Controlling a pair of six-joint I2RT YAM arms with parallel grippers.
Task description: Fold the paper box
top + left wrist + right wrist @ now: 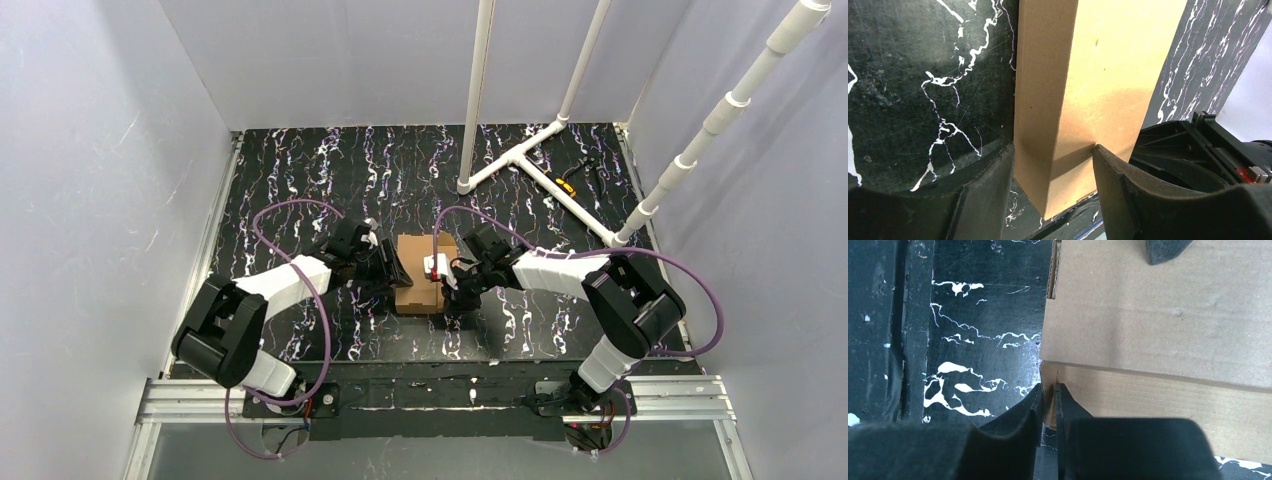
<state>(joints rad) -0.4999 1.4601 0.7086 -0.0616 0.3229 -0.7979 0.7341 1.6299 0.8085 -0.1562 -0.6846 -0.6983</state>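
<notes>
Small brown corrugated-cardboard paper box [418, 285], flat and rectangular, lies at the middle of the overhead frame on the black white-veined table [300, 180], between my two arms; it looks all but closed, its top panel down and a seam showing along one long edge.

My right gripper [1049, 390] is slightly open around a thin lip of cardboard at the box's corner, low in the right wrist view; my left gripper [1053, 150] straddles the opposite corner, one finger by the side wall and one at the top face, but whether it presses or merely brackets the board I cannot tell.

The risks, as I judge them: a hard pull on so narrow a lip could tear or crease it; the light box could slide or twist if my left side is not truly bracing it; a squeeze across that corner could crush it; letting go too soon might let the lid spring up.
</notes>
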